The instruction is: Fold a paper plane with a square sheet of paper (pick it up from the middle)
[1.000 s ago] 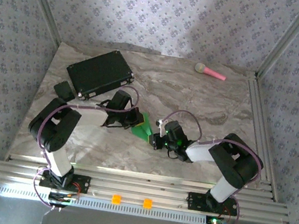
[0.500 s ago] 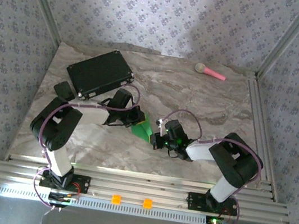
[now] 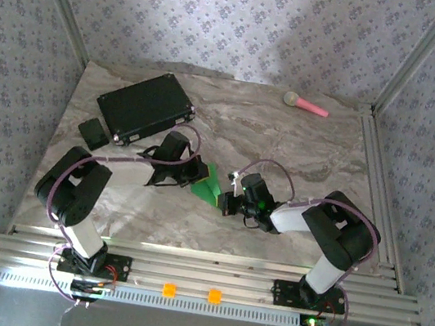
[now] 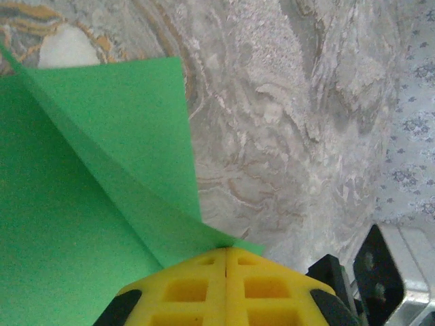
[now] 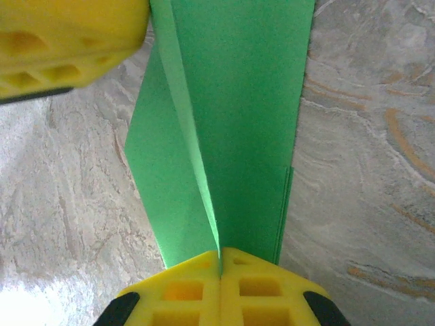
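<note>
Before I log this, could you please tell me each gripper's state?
Left gripper: shut on the green paper.
Right gripper: shut on the green paper.

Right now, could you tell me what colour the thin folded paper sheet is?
The paper sheet is bright green; right wrist view.

2 black-and-white arms (image 3: 72, 190), purple cables (image 3: 265, 163), yellow gridded gripper pads (image 5: 183, 292), green status light (image 3: 258, 211)
</note>
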Motion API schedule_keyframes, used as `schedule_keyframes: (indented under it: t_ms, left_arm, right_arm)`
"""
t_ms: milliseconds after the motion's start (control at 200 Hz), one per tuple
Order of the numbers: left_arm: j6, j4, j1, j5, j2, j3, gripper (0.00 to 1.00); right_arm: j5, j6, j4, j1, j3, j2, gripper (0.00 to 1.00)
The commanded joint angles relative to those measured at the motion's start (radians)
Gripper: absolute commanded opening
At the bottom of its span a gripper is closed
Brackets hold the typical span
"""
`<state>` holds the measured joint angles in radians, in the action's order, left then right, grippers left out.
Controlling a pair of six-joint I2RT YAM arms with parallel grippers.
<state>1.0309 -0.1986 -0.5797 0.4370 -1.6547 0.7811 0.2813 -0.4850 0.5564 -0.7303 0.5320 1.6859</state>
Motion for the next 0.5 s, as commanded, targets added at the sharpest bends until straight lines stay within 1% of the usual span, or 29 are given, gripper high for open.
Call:
schedule_keyframes:
  t_ms: [0,170,350,495]
  left_arm:
    - [0.015,-0.039,-0.021,0.000,0.000,-0.002,0.05]
    - [0.038,-0.101,-0.025,-0.001,-0.034,0.000,0.05]
    - [0.015,-0.037,-0.025,-0.018,-0.084,0.042,0.04]
    - [0.028,-0.058,-0.025,-0.024,-0.113,0.040,0.03]
  right_arm:
    - [0.018,-0.033,-0.046,0.011,-0.013,0.035,0.02]
    - [0.032,-0.049,-0.031,0.015,-0.012,0.041,0.02]
    - [0.033,-0.046,-0.043,0.016,-0.006,0.043,0.03]
    - [0.029,-0.040,-0.056,0.015,-0.004,0.045,0.03]
